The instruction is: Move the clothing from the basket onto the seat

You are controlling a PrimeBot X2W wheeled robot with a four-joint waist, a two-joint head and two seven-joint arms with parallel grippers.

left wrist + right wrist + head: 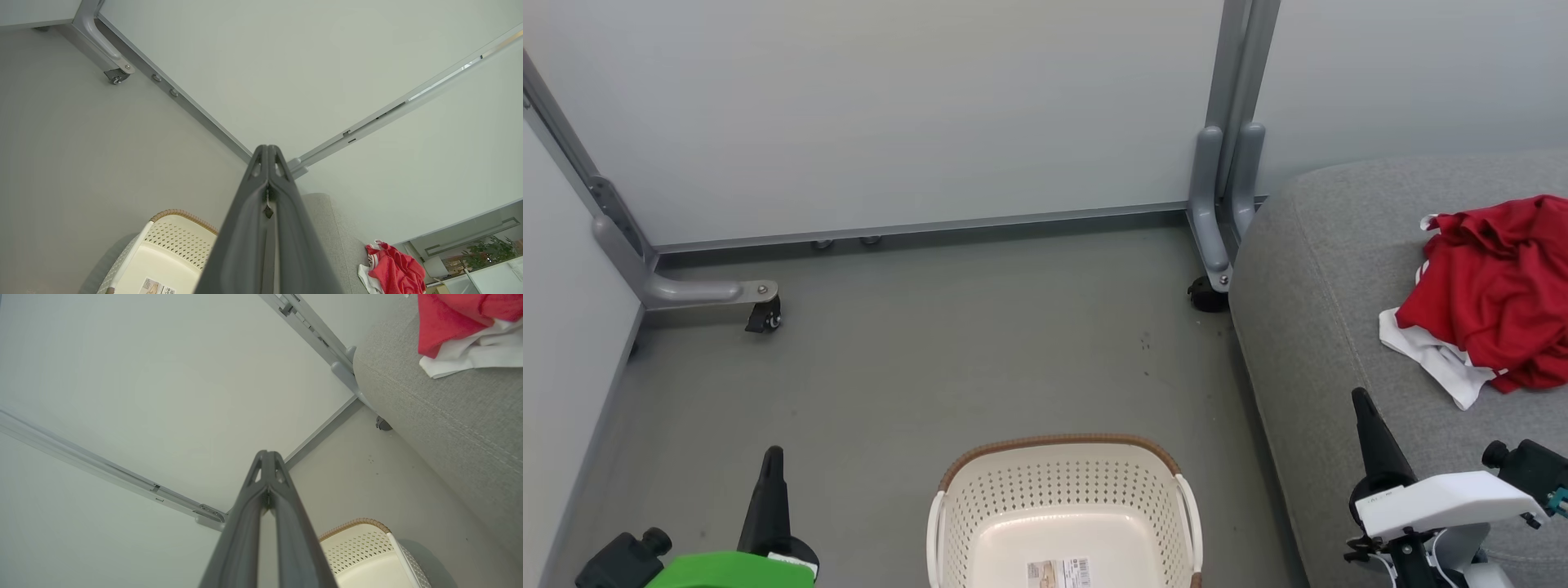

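The clothing (1494,294) lies on the seat (1323,269), right of frame; the basket (1062,490), bottom centre, is empty. My left fingers (770,498) and right fingers (1376,445) rest clenched, holding nothing: I judge the transfer complete.

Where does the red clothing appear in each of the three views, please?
Head view: the clothing lies at the right edge, on the seat.
Left wrist view: clothing at the lower right.
Right wrist view: clothing in the top right corner.
Shared landmark: the basket, at bottom centre, lower left and lower right in that order.
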